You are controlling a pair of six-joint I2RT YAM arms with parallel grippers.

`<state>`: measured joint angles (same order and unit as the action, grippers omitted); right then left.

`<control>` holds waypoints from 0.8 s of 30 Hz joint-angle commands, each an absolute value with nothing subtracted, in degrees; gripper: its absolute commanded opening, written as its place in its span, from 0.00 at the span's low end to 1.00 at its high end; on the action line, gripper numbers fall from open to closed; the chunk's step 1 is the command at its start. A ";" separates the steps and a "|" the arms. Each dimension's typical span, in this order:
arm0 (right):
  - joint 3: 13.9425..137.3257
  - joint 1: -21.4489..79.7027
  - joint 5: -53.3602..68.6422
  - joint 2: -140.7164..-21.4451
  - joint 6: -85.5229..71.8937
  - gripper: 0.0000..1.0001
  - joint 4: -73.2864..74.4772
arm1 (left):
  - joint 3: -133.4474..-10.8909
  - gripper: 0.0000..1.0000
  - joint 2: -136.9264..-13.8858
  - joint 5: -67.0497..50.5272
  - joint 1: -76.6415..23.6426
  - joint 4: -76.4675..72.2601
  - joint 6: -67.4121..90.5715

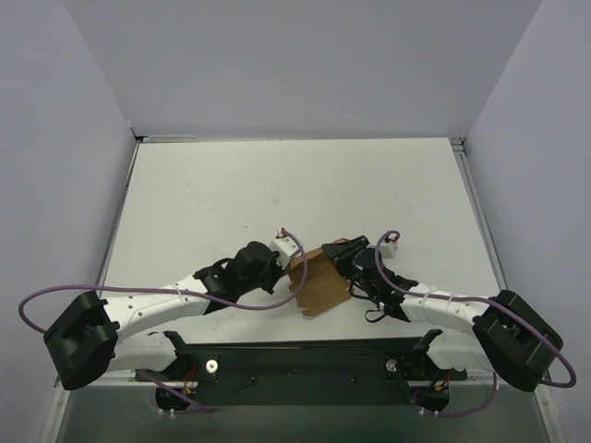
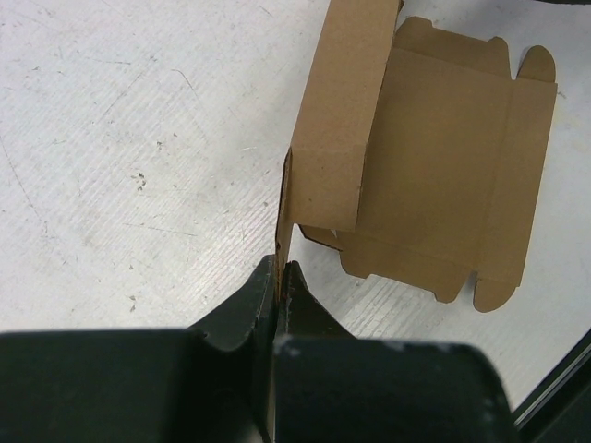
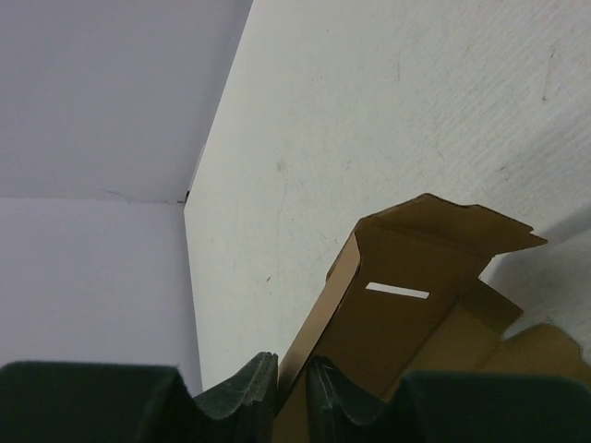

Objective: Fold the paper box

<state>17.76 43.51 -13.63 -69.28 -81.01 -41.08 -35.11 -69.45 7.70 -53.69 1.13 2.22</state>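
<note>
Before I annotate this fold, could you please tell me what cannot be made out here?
- Top view: the right tool covers part of the paper box's right side.
- Left wrist: the left tool's body hides the pinched flap's lower end.
- Right wrist: the frame edge cuts the box; whether the tool grips its wall is unclear.

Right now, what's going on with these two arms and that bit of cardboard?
Both arms are at the paper box, a brown cardboard cut-out partly folded on the table. The left gripper is shut on the edge of an upturned flap. The right gripper has a raised wall between its jaws; whether it is clamped is unclear. Much of the sheet lies flat: no box yet.
</note>
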 commanded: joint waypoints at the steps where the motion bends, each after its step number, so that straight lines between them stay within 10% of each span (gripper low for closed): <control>1: 16.96 43.07 -13.80 -71.01 -80.86 0.18 -45.43 | -35.25 0.00 -69.35 7.38 -53.96 -1.58 1.58; 9: 15.12 43.07 -14.85 -73.91 -79.01 0.00 -50.35 | -34.72 0.00 -69.79 6.68 -53.96 -2.46 3.34; 16: 14.06 43.07 -14.94 -75.50 -78.58 0.00 -54.67 | -33.32 0.64 -66.01 5.45 -52.91 -2.02 5.71; 24: 13.54 43.07 -15.38 -74.79 -78.31 0.00 -54.93 | -27.95 0.75 -57.67 0.09 -44.84 -5.71 13.44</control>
